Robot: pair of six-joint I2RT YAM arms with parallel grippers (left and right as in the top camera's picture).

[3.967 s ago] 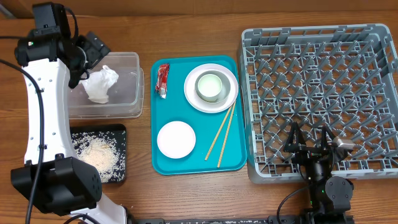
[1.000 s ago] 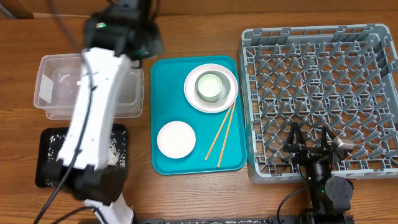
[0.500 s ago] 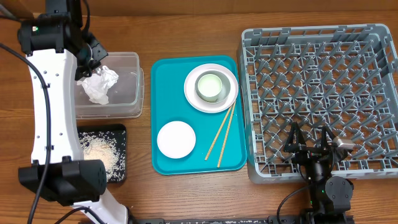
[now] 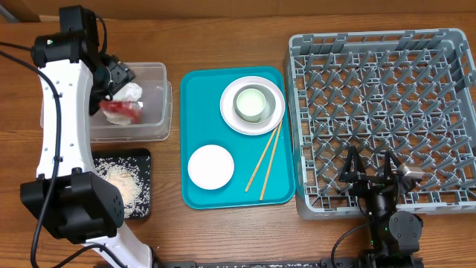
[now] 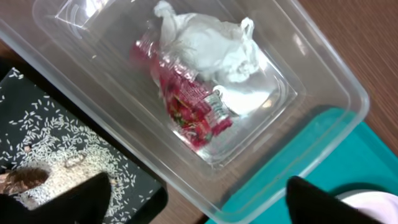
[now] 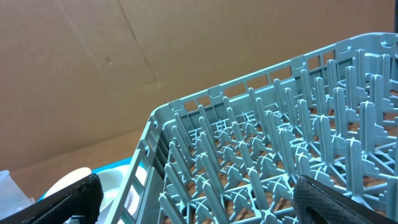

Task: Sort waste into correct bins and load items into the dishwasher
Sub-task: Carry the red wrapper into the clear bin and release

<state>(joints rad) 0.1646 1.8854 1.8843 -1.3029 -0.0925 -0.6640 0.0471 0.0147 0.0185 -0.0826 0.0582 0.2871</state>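
Rack (image 4: 379,123) is sitting at table right, pegs bare. Teal tray (image 4: 195,186) is lying just left of it, mid-table. Tub (image 4: 158,104) is standing left of the tray, far side; black tray (image 4: 143,160) is sitting just in front of the tub.

Left gripper (image 5: 193,202) is hovering over the tub, fingers spread wide, gripping nothing. Right gripper (image 6: 205,202) is holding still at the rack's near edge, fingers also wide, gripping nothing.

Plate (image 4: 229,112) is sitting at the teal tray's far right corner, carrying a bowl (image 4: 253,103). Saucer (image 4: 210,165) is lying near-left on the same tray. Chopsticks (image 4: 264,160) are lying slantwise between plate and the tray's near edge.

Napkin (image 5: 205,43) is lying crumpled in the tub. Wrapper (image 5: 189,102) is falling into the tub too, over the napkin. Rice (image 4: 119,182) is lying scattered in the black tray, with a brown scrap (image 5: 25,177) among it.
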